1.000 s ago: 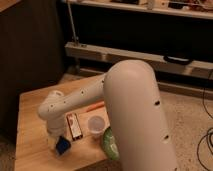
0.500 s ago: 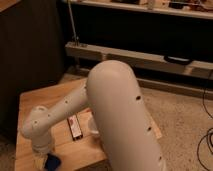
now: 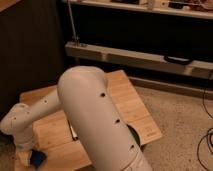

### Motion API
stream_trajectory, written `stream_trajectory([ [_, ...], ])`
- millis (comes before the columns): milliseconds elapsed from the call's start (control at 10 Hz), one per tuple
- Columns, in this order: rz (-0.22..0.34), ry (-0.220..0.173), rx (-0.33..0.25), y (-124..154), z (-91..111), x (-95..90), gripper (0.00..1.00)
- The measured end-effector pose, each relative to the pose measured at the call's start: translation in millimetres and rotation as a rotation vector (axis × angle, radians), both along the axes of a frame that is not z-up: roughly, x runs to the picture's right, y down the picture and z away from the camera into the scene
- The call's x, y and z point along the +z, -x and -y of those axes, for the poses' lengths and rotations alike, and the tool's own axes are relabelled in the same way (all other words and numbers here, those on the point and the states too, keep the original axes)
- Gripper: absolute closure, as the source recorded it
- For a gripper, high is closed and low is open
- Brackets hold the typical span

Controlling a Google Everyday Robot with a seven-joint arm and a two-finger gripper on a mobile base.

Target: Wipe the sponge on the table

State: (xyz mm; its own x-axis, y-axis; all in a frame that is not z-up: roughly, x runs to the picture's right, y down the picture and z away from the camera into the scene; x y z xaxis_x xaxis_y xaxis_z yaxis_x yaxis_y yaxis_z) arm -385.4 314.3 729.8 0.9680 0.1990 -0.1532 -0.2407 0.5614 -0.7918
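The dark-blue sponge [image 3: 38,158] is in my gripper at the light wooden table's front left corner. My gripper [image 3: 26,151] is closed on it, low over the tabletop and holding the sponge. The thick white arm [image 3: 95,117] runs from the lower right across the table to that corner and hides much of the table's middle.
A sliver of a small black-and-white box [image 3: 73,133] shows behind the arm, and a dark round edge [image 3: 133,136] peeks out on its right. A grey metal shelf rail [image 3: 142,58] runs behind the table. Cables [image 3: 204,142] lie on the floor at right.
The arm has swung left and toward the table's front left corner. The sponge has moved left with the gripper, and the arm now covers the objects in the table's middle.
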Motion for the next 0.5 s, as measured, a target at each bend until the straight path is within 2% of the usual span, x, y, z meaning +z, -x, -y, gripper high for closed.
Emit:
stream_trajectory([
  [100,0.002,0.006,0.011,11,13,11.7,0.77],
  [300,-0.029,0.026,0.043,9,32,34.3,0.77],
  [400,-0.083,0.044,0.085,-7,44,54.8,0.77],
  [500,-0.117,0.044,0.11,-22,47,60.0,0.77],
])
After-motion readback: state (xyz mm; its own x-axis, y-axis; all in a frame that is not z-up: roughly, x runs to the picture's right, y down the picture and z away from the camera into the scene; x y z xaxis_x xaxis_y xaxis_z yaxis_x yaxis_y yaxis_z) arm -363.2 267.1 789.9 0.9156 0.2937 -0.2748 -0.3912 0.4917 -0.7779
